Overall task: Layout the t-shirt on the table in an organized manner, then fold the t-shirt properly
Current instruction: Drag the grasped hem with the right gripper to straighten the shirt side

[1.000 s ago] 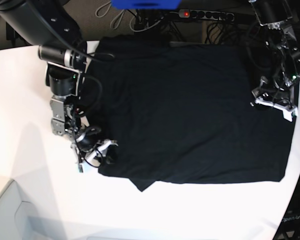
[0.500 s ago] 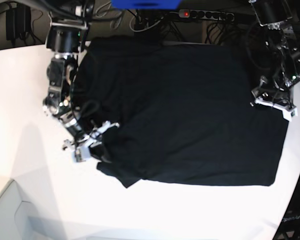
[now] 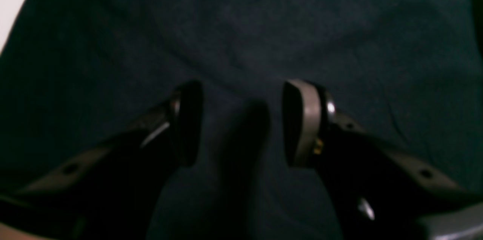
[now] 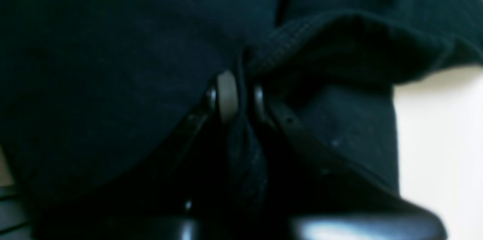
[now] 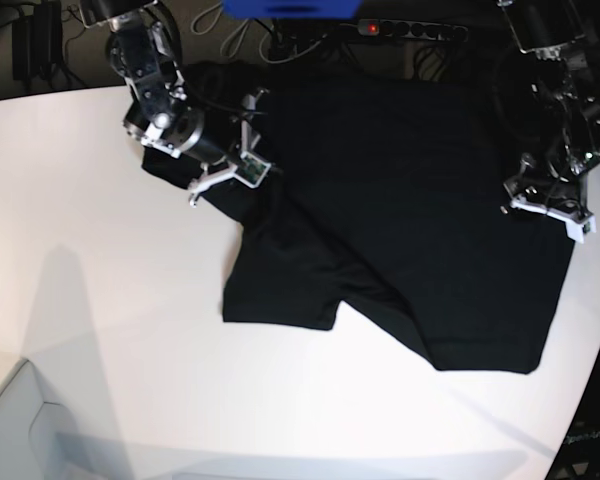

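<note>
The t-shirt (image 5: pixel 400 220) is spread on the table (image 5: pixel 80 300), black side up, and no print can be seen. Its right part lies flat. The left part is pulled up toward the far left corner, so the lower edge runs in a diagonal line and one flap (image 5: pixel 280 290) is laid out toward the near side.

The right gripper (image 5: pixel 242 150) is seen at the far left of the base view, above the raised part of the fabric. In the right wrist view the right gripper's jaws are pressed together on a ribbed fold of the t-shirt (image 4: pixel 320 43), and a thin strip of cloth is squeezed between the fingertips (image 4: pixel 226 94). White table surface (image 4: pixel 441 138) is visible at the right side of that view.

The left gripper (image 5: pixel 548 205) is held over the right edge of the t-shirt. In the left wrist view its jaws are kept apart, and only flat dark fabric (image 3: pixel 241 36) is seen between the fingertips (image 3: pixel 302 119). Nothing is gripped by them.
</note>
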Robot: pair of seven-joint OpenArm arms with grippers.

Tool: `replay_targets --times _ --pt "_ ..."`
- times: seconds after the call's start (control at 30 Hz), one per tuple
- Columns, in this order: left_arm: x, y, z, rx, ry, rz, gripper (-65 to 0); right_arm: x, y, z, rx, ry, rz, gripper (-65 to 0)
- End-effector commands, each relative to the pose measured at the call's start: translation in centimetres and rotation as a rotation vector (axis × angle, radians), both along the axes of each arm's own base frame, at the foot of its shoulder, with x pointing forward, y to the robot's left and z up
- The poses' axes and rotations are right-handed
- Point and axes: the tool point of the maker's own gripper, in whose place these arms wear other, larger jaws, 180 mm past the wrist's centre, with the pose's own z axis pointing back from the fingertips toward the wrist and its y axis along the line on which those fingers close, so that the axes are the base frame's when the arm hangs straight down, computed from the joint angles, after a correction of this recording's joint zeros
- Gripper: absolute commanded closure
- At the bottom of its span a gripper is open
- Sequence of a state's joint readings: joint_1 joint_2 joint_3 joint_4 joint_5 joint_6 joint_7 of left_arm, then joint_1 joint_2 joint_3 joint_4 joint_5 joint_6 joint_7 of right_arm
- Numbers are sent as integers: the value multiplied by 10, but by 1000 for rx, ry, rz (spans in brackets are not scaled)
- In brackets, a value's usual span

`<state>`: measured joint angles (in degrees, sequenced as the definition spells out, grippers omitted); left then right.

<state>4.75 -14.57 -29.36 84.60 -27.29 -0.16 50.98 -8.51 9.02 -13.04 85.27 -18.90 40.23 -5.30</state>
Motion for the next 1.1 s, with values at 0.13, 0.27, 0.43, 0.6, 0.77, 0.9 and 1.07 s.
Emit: replay_targets --times 0.13,0.27,0.43,0.6,0.77,0.9,1.07 --pt "11 6 15 19 -46 0 -330 20 1 22 24 -72 -16 -97" --pt "11 6 15 19 -46 0 -330 26 -6 31 -27 -84 -39 -235" --pt "11 6 15 19 -46 0 -330 43 -17 67 -41 -182 -79 -307" --pt "11 -1 11 0 -46 2 -330 64 -35 106 -10 -287 -176 -306" --pt "11 -7 8 -16 -46 3 -330 95 -29 128 80 -320 -269 -306" --pt "11 -7 8 -16 -46 2 -330 122 -9 134 168 -298 -307 -295" --pt "9 -7 7 -15 -42 1 -330 153 18 84 160 -96 -295 -94"
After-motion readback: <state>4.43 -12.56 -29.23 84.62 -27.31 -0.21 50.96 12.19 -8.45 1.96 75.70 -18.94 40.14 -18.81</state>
